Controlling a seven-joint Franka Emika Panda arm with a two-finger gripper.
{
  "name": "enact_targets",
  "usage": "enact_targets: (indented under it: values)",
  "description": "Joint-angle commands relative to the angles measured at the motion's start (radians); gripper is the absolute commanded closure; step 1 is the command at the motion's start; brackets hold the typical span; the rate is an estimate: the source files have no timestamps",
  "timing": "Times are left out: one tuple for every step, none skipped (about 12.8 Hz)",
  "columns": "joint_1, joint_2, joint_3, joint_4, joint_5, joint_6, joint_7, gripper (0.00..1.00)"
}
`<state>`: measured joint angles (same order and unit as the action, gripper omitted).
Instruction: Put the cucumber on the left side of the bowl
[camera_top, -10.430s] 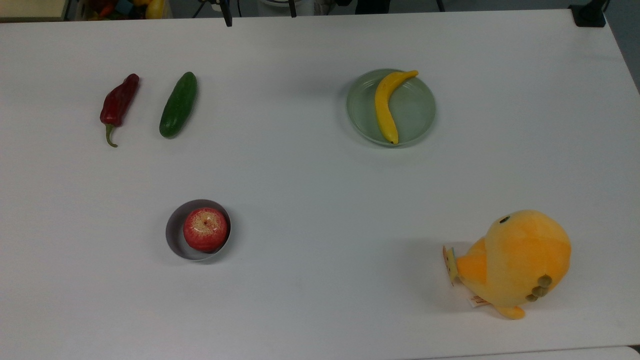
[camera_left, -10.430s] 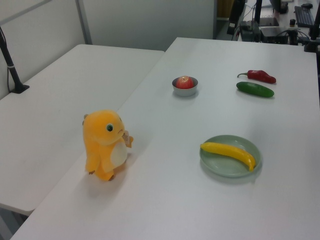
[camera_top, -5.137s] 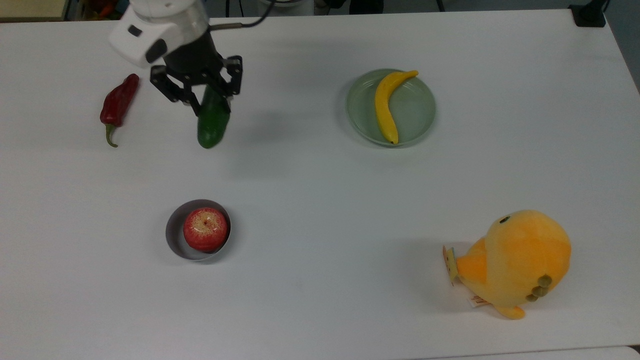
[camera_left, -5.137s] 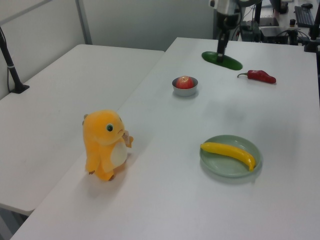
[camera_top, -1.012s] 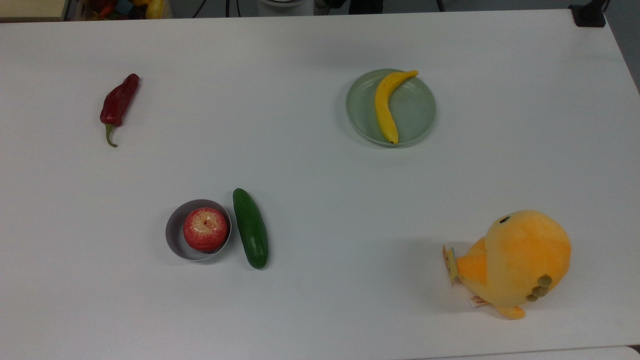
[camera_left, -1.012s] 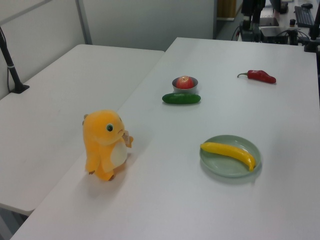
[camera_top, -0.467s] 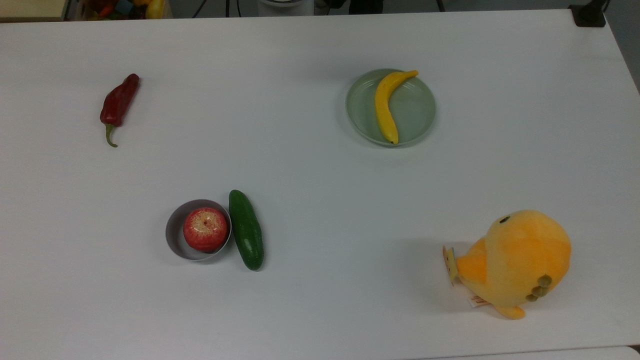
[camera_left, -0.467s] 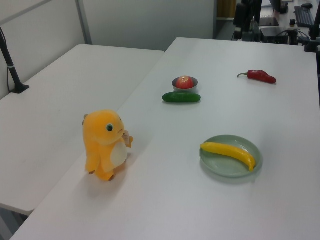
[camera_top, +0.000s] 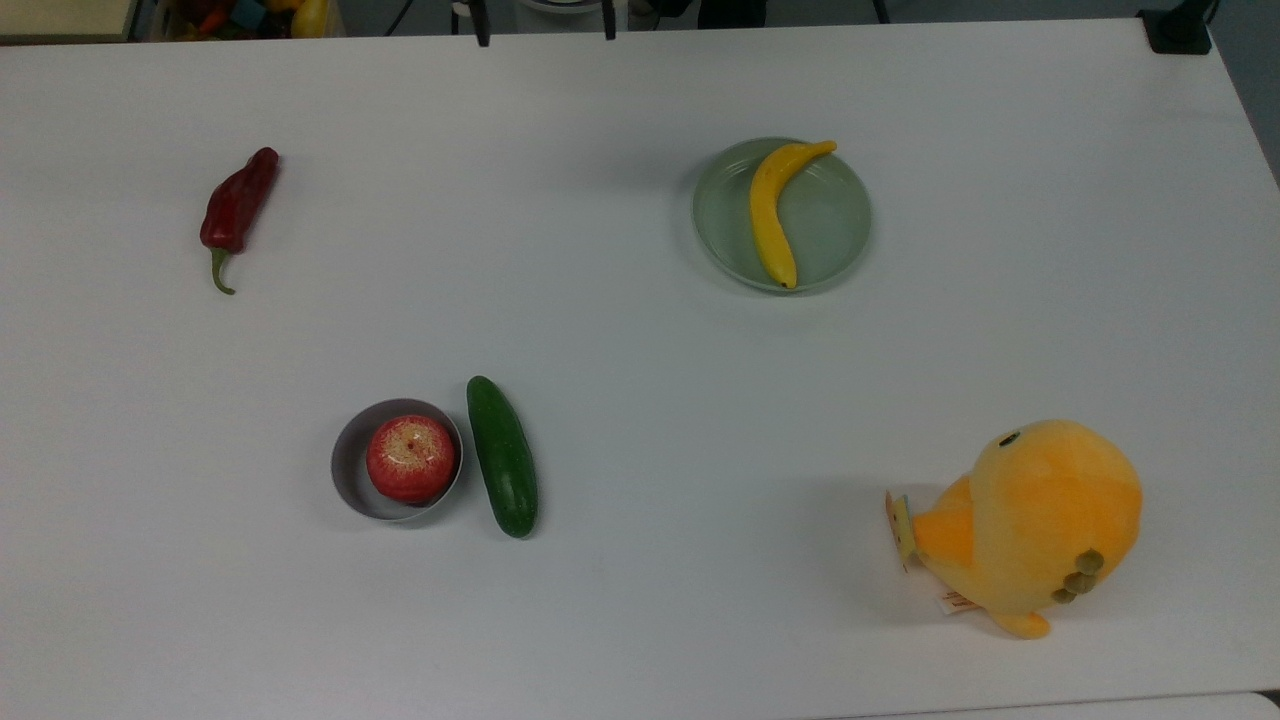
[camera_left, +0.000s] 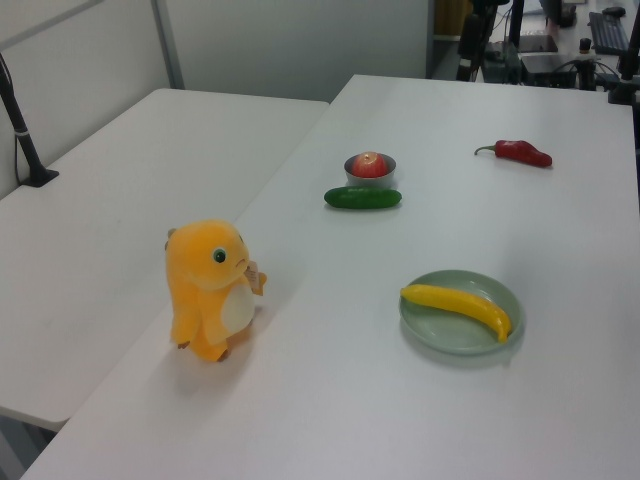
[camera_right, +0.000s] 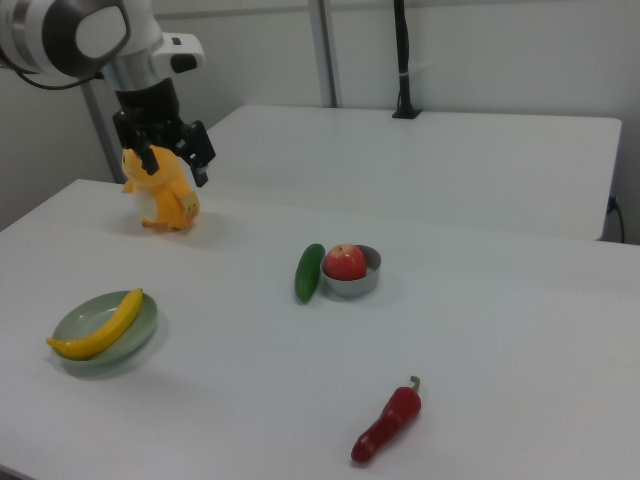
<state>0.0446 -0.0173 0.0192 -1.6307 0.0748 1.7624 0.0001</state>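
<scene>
Gripper (camera_right: 166, 158) empty, fingers apart, raised well away from cucumber (camera_top: 502, 456), which lies lengthwise just beside bowl (camera_top: 347, 461) on counter (camera_top: 620, 400).

Even, bright overhead light falls on the white matte desk (camera_top: 640, 90), without glare. Shadows are faint and soft, the clearest beside the orange plush toy (camera_top: 1030, 525). All three views are in focus.
</scene>
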Motion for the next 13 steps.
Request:
enact_targets:
  values:
    - [0.090, -0.001, -0.099, -0.011, -0.001, 0.031, -0.060, 0.00]
    - [0.104, -0.003, -0.122, -0.011, 0.005, 0.031, -0.071, 0.00]
    - [0.107, -0.004, -0.125, -0.011, 0.007, 0.026, -0.080, 0.00]
    - [0.107, -0.007, -0.125, -0.011, 0.007, 0.020, -0.080, 0.00]
    - [0.107, -0.009, -0.125, -0.012, 0.007, 0.012, -0.080, 0.00]
    - [0.107, -0.012, -0.127, -0.011, 0.007, -0.004, -0.078, 0.00]
    - [0.107, -0.012, -0.125, -0.009, 0.007, -0.017, -0.077, 0.00]
    - [0.107, -0.013, -0.125, -0.008, 0.007, -0.033, -0.071, 0.00]
    - [0.109, -0.013, -0.125, -0.006, 0.007, -0.047, -0.066, 0.00]
    - [0.109, -0.013, -0.122, -0.003, 0.008, -0.052, -0.060, 0.00]
    - [0.109, -0.013, -0.120, 0.000, 0.008, -0.055, -0.057, 0.00]
    - [0.110, -0.013, -0.117, 0.002, 0.008, -0.063, -0.055, 0.00]
    - [0.109, -0.015, -0.117, 0.002, 0.008, -0.075, -0.055, 0.00]
